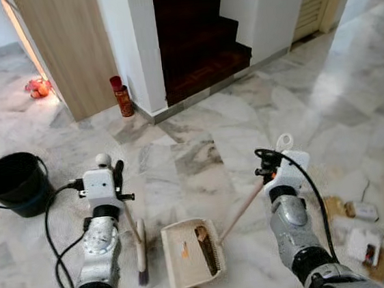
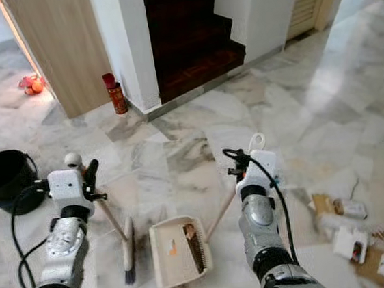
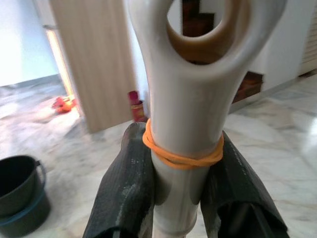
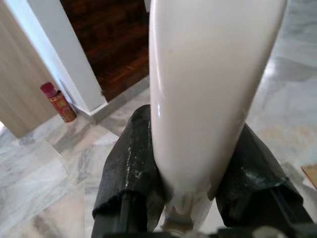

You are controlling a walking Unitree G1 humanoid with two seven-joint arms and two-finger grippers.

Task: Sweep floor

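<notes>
A cream dustpan [image 1: 191,250] lies flat on the marble floor in front of me, with a brown strip and an orange scrap inside it. Its long handle [image 1: 243,207] rises to my right gripper [image 1: 269,171], which is shut on the handle's white end [image 4: 208,74]. To the left of the pan, a small brush [image 1: 141,251] stands with its bristles on the floor. My left gripper [image 1: 119,186] is shut on the brush's cream handle [image 3: 185,99], just below an orange rubber band [image 3: 181,157] and the hanging loop.
A black bucket [image 1: 14,183] sits at the left. A red can [image 1: 123,97] stands by the white wall corner, beside dark stairs [image 1: 198,40] and a wooden panel [image 1: 72,46]. Cardboard scraps and wrappers [image 1: 366,235] litter the floor at the lower right.
</notes>
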